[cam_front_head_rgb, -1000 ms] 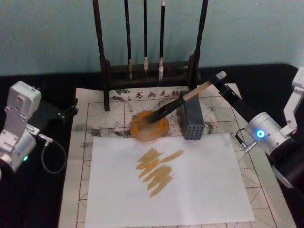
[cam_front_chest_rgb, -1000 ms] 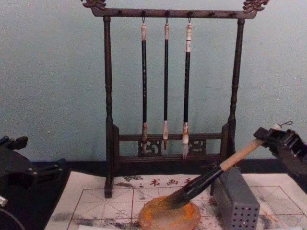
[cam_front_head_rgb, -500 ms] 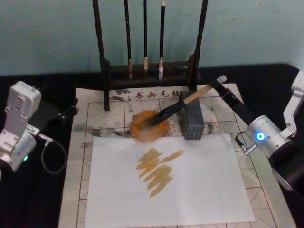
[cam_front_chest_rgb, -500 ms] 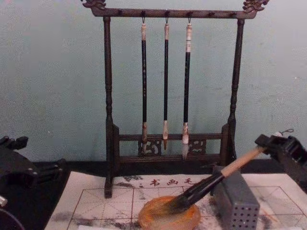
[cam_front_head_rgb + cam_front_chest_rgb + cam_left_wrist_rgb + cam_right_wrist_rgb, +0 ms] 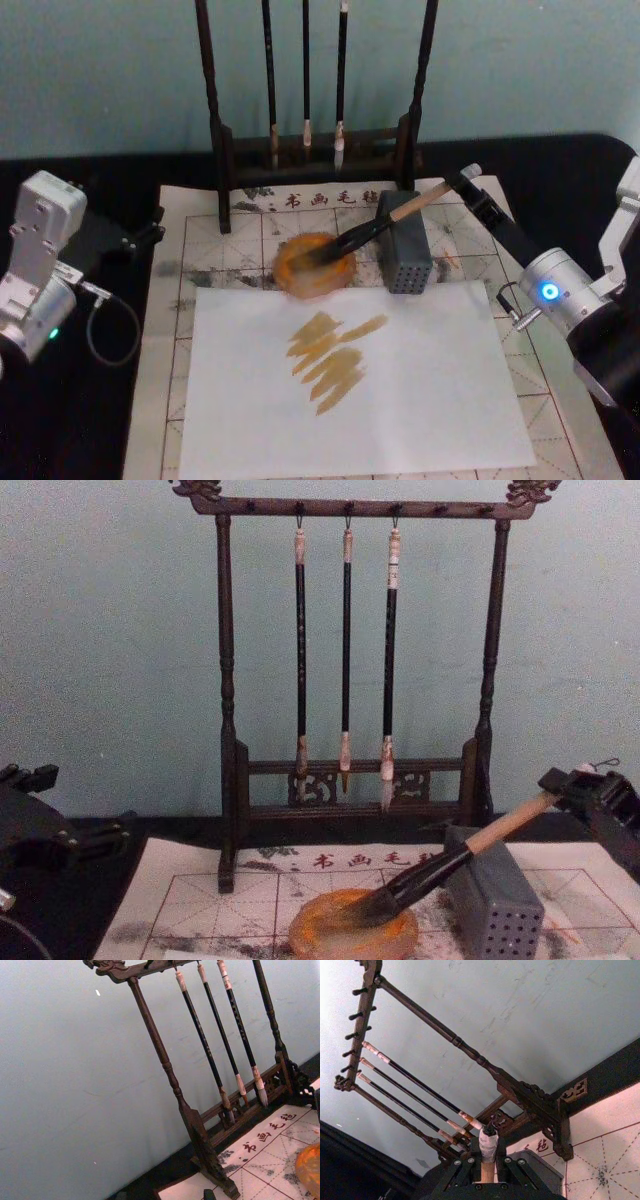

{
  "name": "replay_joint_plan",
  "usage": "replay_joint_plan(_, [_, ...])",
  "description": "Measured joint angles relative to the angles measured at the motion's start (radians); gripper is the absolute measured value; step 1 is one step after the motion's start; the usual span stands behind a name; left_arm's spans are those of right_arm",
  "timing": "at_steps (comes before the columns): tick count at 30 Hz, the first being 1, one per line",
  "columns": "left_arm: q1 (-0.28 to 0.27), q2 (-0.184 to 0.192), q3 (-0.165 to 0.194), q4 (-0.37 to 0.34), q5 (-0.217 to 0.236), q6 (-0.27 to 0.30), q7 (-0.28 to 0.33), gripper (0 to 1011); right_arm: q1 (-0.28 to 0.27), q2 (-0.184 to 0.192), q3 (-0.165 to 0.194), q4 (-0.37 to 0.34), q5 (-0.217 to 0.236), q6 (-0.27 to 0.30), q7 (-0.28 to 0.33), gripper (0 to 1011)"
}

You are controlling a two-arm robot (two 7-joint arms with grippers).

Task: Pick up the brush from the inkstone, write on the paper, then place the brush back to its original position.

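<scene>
Right end effector (image 5: 575, 788) pinching brush (image 5: 440, 867) handle end, bristles in inkstone (image 5: 352, 938) ahead-left.

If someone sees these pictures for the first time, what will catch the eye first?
The tall dark rack with three thin brushes hanging at the back. Before it, the right pincer holds the brush, bristles in the orange inkstone. Nearer, orange strokes mark a white sheet.

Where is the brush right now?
In the head view the brush lies centre-right, bristles in the inkstone, handle across the grey block, its end in the right gripper.
</scene>
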Motion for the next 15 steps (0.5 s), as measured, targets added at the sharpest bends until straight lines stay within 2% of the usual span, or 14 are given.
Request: replay_joint_plan(15, [0.000, 0.000, 0.000, 0.000, 0.000, 0.000, 0.000, 1001, 0.000, 0.001, -0.001, -0.002, 0.000, 0.000, 0.002, 181])
